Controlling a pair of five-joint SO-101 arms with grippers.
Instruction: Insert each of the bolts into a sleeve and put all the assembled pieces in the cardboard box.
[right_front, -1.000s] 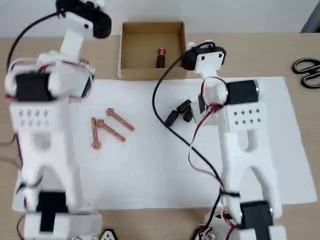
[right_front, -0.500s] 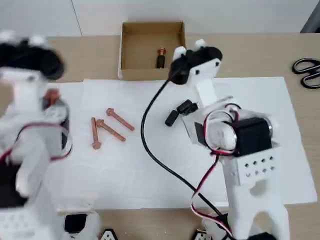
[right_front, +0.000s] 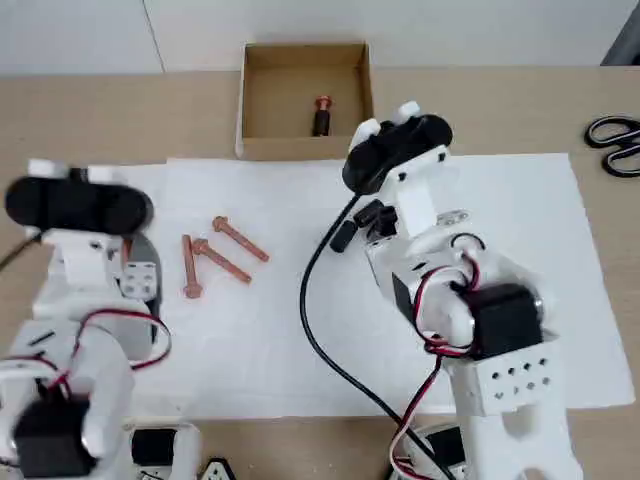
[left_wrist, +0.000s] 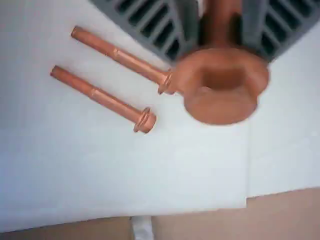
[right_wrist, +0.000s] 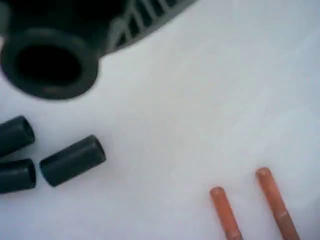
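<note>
My left gripper is shut on a copper bolt, whose head faces the left wrist camera. It hangs over the white sheet at the left, beside three loose bolts; two of these bolts lie just beyond the held one. My right gripper is shut on a black sleeve, open end toward the right wrist camera. It hovers over the loose sleeves near the sheet's middle. The cardboard box at the back holds one assembled piece.
Scissors lie on the wooden table at the far right. The left arm stands over the sheet's left edge and the right arm just in front of the box. A black cable trails across the sheet.
The left arm has swung from the back left toward the front, carrying its bolt. The right arm has shifted only slightly, staying near the sleeves. The loose bolts lie as before.
</note>
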